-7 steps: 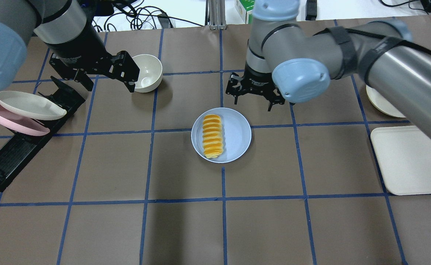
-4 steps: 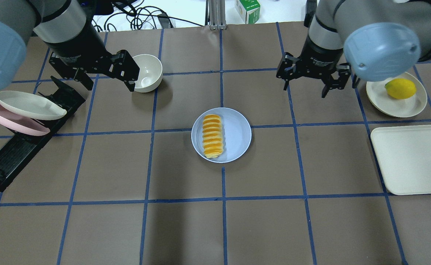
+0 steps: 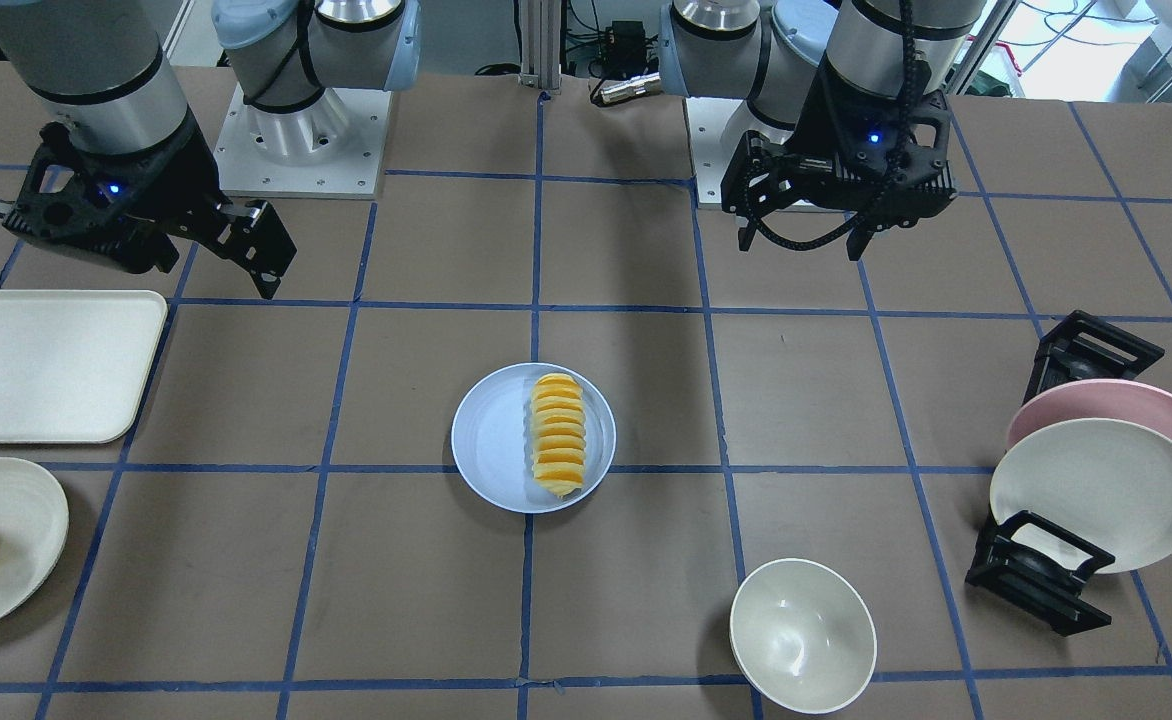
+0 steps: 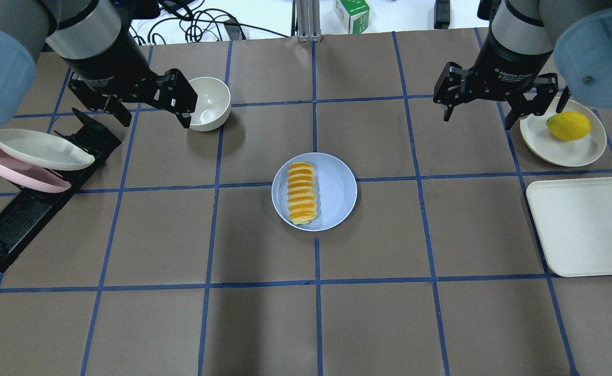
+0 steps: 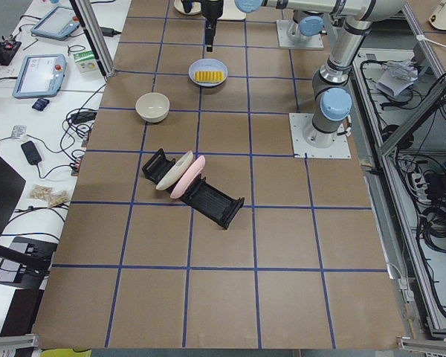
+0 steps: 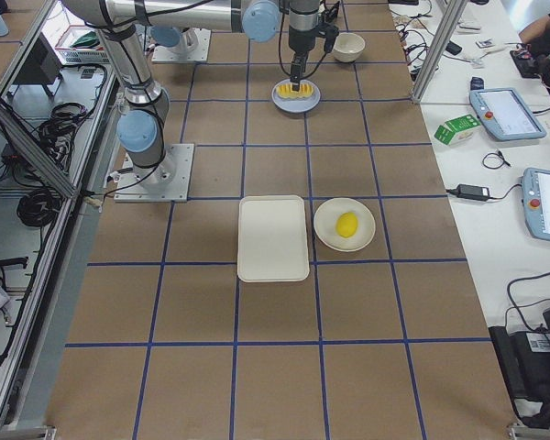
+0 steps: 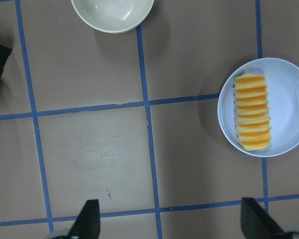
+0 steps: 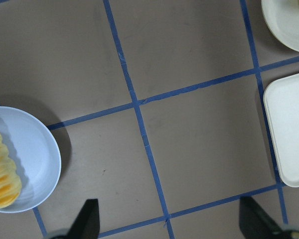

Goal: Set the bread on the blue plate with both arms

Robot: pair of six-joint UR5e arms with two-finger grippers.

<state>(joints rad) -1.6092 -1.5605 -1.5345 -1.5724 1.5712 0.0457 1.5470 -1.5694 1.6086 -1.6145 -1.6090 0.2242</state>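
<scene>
The bread (image 4: 302,193) lies lengthwise on the left half of the blue plate (image 4: 337,190) at the table's middle. No gripper touches it. My left gripper (image 4: 157,122) is open and empty, up over the table to the far left of the plate, beside a white bowl. My right gripper (image 4: 477,121) is open and empty, to the far right of the plate. The left wrist view shows the bread (image 7: 251,112) on the plate (image 7: 289,104) at right. The right wrist view shows the plate (image 8: 35,154) at the left edge.
A white bowl (image 4: 209,103) stands by the left gripper. A black rack (image 4: 34,203) at the left holds a cream plate (image 4: 39,149) and a pink plate (image 4: 13,169). A cream plate (image 4: 562,143) with a yellow fruit (image 4: 568,125) and a cream tray (image 4: 583,224) lie at the right.
My right arm has swung from just behind the blue plate out to the right, toward the plate with the yellow fruit. The left arm and the bread have not moved.
</scene>
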